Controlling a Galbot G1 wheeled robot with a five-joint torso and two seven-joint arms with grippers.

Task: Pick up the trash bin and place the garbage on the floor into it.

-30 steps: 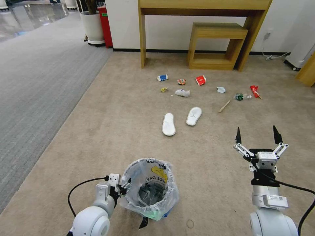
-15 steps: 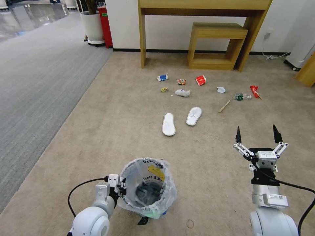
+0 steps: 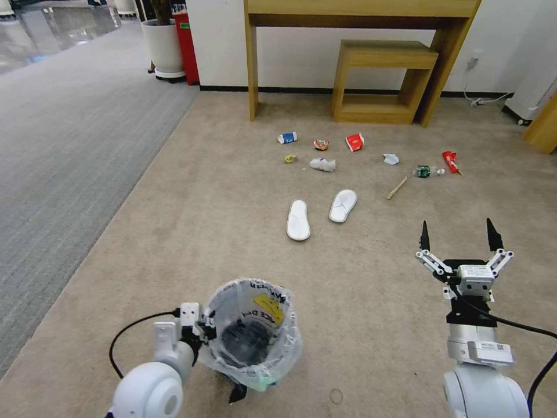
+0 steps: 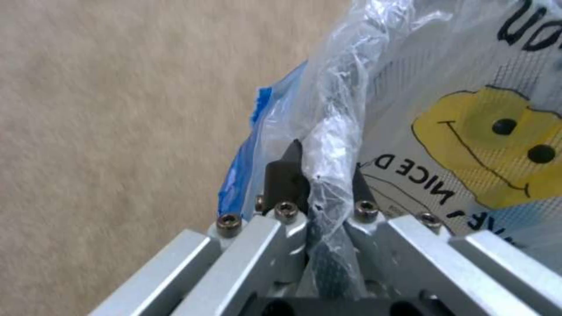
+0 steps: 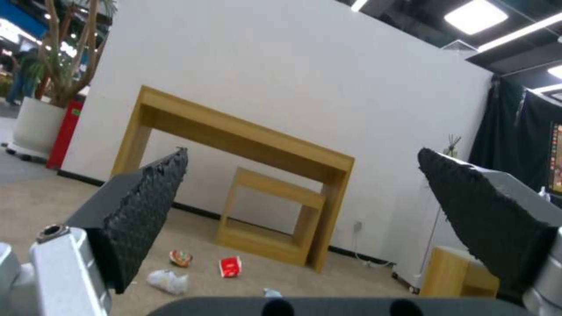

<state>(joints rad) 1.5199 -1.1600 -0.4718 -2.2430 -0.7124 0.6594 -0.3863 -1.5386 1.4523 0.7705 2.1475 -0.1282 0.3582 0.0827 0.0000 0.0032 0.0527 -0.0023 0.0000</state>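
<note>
A: Where do we log the left gripper (image 3: 204,331)?

B: Clamped on the liner of the trash bin (image 3: 253,332). In the left wrist view its fingers (image 4: 285,173) pinch a fold of the plastic liner. We see the bin low on our left, over the floor (image 3: 203,220).

A: And the right gripper (image 3: 459,235)?

B: Held above the carpet on our right, jaws spread wide, nothing between them.

A: The garbage?

B: We note two white slippers (image 3: 320,213) ahead, well apart from the bin. Beyond them lie the blue-white carton (image 3: 287,137), red paper box (image 3: 354,141), clear bottle (image 3: 426,171) and wooden stick (image 3: 397,187), near the wooden table (image 3: 360,11).
</note>
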